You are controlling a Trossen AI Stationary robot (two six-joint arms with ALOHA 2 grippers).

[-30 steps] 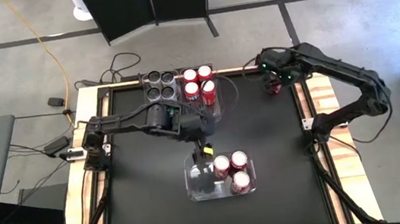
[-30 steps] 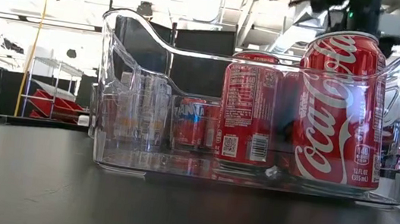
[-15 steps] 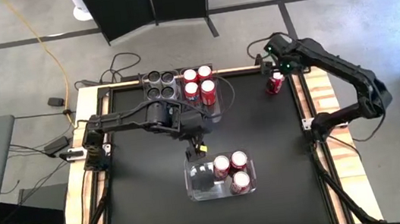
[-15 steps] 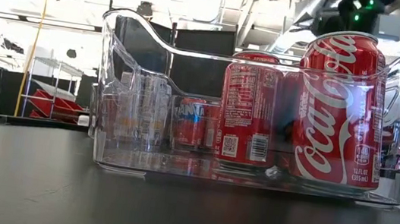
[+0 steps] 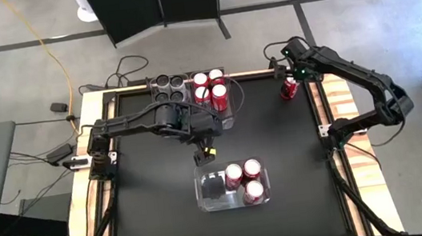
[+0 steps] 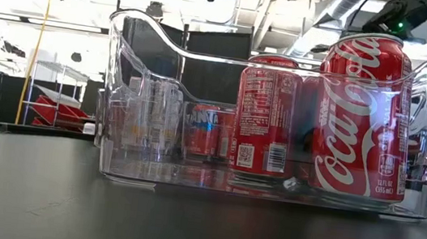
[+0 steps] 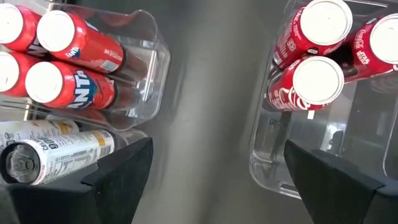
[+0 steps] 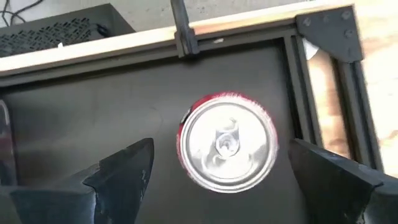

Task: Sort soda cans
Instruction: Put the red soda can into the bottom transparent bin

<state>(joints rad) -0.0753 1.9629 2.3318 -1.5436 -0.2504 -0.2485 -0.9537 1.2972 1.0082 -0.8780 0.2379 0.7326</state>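
Note:
A lone red can (image 5: pixel 291 88) stands upright on the mat near the table's far right corner. My right gripper (image 5: pixel 296 71) hangs open above it, and its silver top (image 8: pixel 227 142) shows between the fingers, untouched. My left gripper (image 5: pixel 207 152) is open and empty, above the mat between the far bins and the near clear bin (image 5: pixel 205 203). Three red cans (image 5: pixel 244 180) stand in the near bin's right half (image 6: pixel 365 114). Several silver cans (image 5: pixel 169 91) and several red cans (image 5: pixel 209 86) stand in the far bins.
The wooden table frame (image 5: pixel 318 101) runs close beside the lone can. The left half of the near bin (image 7: pixel 280 155) holds no cans. Bare black mat lies to the left and right of the near bin. Cables trail off the far left edge.
My left gripper has drawn back from over the near bin's left half toward the far edge. My right gripper has come down, still open, over the lone red can, which stays standing where it was.

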